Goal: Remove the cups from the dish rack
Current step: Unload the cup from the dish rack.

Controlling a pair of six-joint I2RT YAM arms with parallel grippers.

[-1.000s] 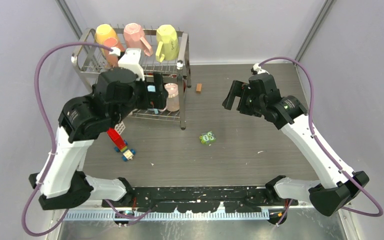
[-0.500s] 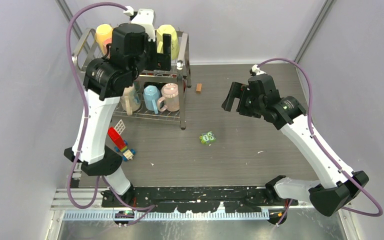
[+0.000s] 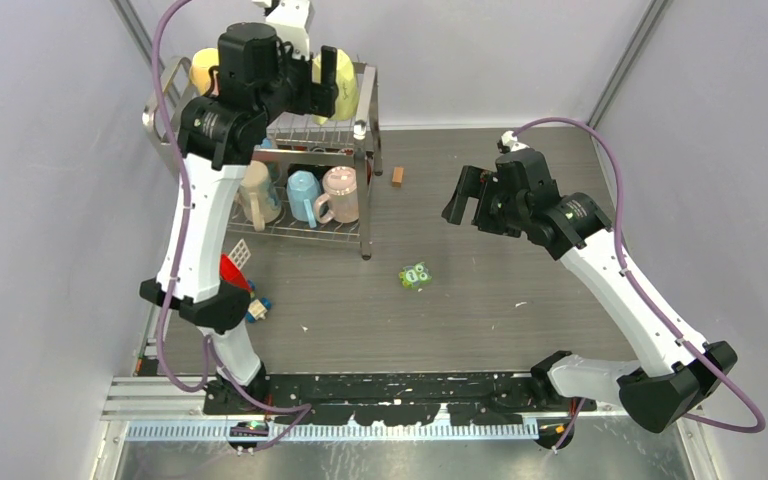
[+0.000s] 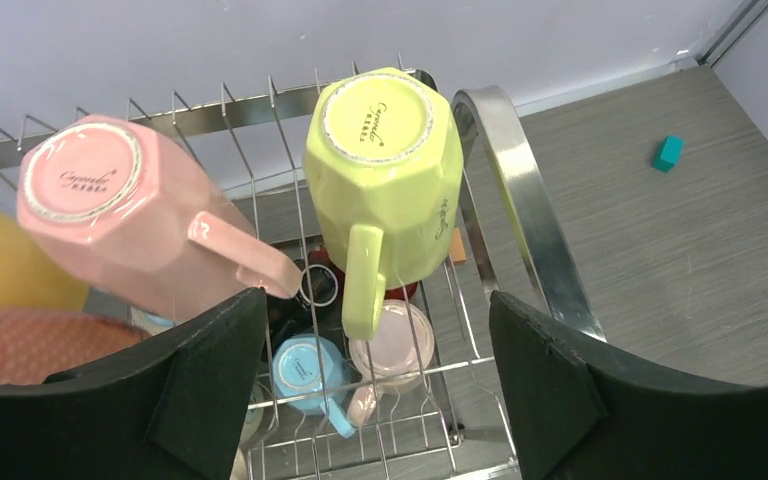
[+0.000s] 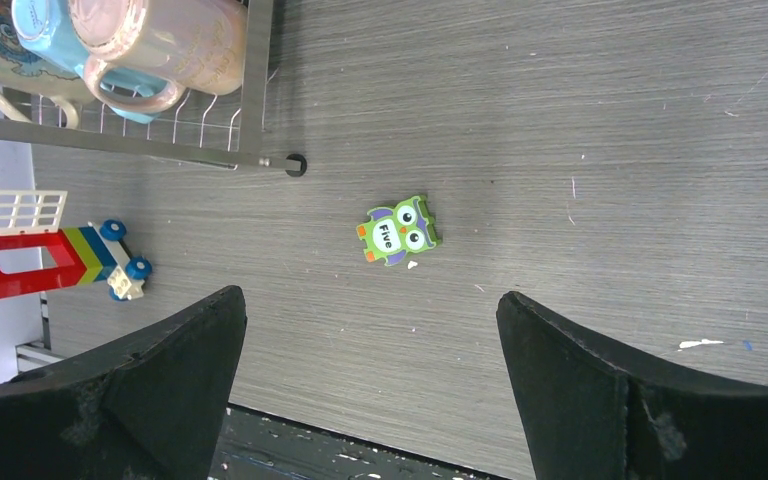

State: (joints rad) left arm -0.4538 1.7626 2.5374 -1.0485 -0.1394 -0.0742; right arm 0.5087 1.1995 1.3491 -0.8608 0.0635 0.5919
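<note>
The dish rack (image 3: pixel 365 182) stands at the back left, and its steel frame shows in the left wrist view (image 4: pixel 522 212). On its upper tier, upside down, are a lime mug (image 4: pixel 385 165), a pink mug (image 4: pixel 110 205) and a yellow mug (image 3: pixel 203 70). The lower tier holds a cream mug (image 3: pixel 255 192), a light blue mug (image 3: pixel 303 190) and a pink mug (image 3: pixel 341 190). My left gripper (image 3: pixel 326 85) is open and empty above the upper tier. Its jaws straddle the lime mug's handle (image 4: pixel 362 285) without touching it. My right gripper (image 3: pixel 465 202) is open and empty over the table right of the rack.
A green owl block (image 3: pixel 416 274) lies mid-table, below my right gripper (image 5: pixel 370 298). A red toy vehicle (image 3: pixel 235 280) lies in front of the rack. A small brown block (image 3: pixel 397 176) sits right of the rack. A teal block (image 4: pixel 667 152) lies beyond it. Walls close in on three sides.
My left arm has moved toward the back of the rack, high above the table, ending over the lime mug. The right arm has barely moved.
</note>
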